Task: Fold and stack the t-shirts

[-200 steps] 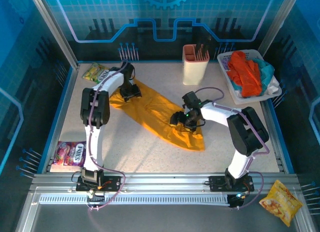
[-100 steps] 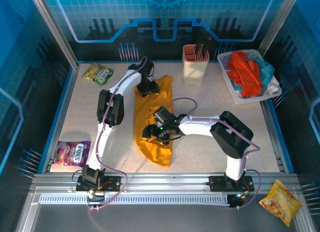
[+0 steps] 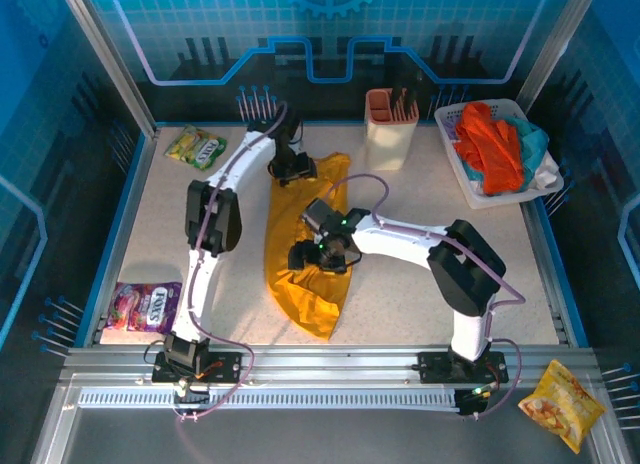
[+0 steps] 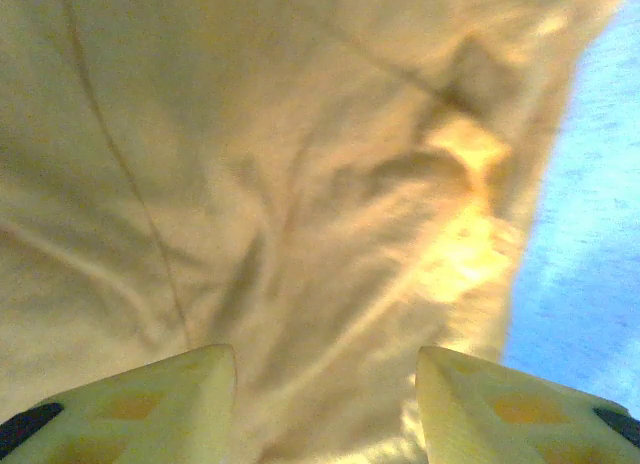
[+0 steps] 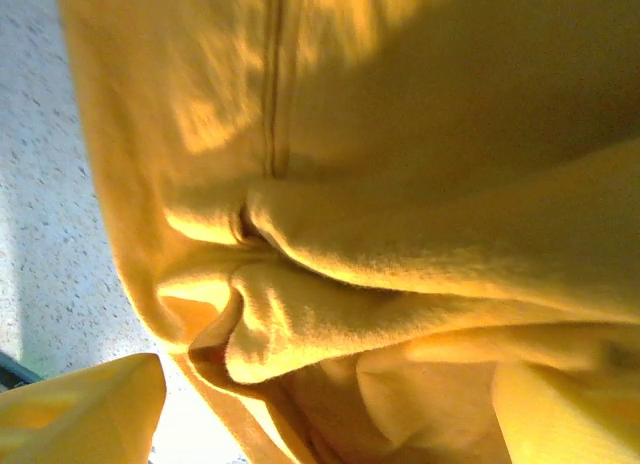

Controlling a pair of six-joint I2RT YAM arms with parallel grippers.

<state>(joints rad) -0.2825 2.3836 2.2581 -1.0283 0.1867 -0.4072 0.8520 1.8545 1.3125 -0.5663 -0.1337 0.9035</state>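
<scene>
The mustard-yellow t-shirt [image 3: 305, 304] lies as a long crumpled strip running front to back in the middle of the table. My left gripper [image 3: 292, 169] is at its far end. In the left wrist view the gripper [image 4: 325, 404] has cloth [image 4: 300, 184] beyond its half-open, empty fingers. My right gripper [image 3: 312, 256] sits over the shirt's middle. In the right wrist view this gripper [image 5: 330, 414] stands wide, and thick folds of the shirt [image 5: 400, 104] lie between the fingers. A strip of bare table separates the left finger from the cloth. More t-shirts, orange-red [image 3: 490, 144] and teal [image 3: 535, 144], lie in a basket.
The white basket [image 3: 500, 199] stands at the back right, with a cream holder [image 3: 390, 129] left of it. A green snack packet [image 3: 195, 146] lies at the back left and a purple candy bag [image 3: 145, 306] at the front left. An orange bag [image 3: 562, 402] sits outside the front rail.
The shirt has swung from a diagonal lie to nearly front-to-back. My right gripper travelled left with it to the middle; my left gripper moved right along the back, then slightly back left.
</scene>
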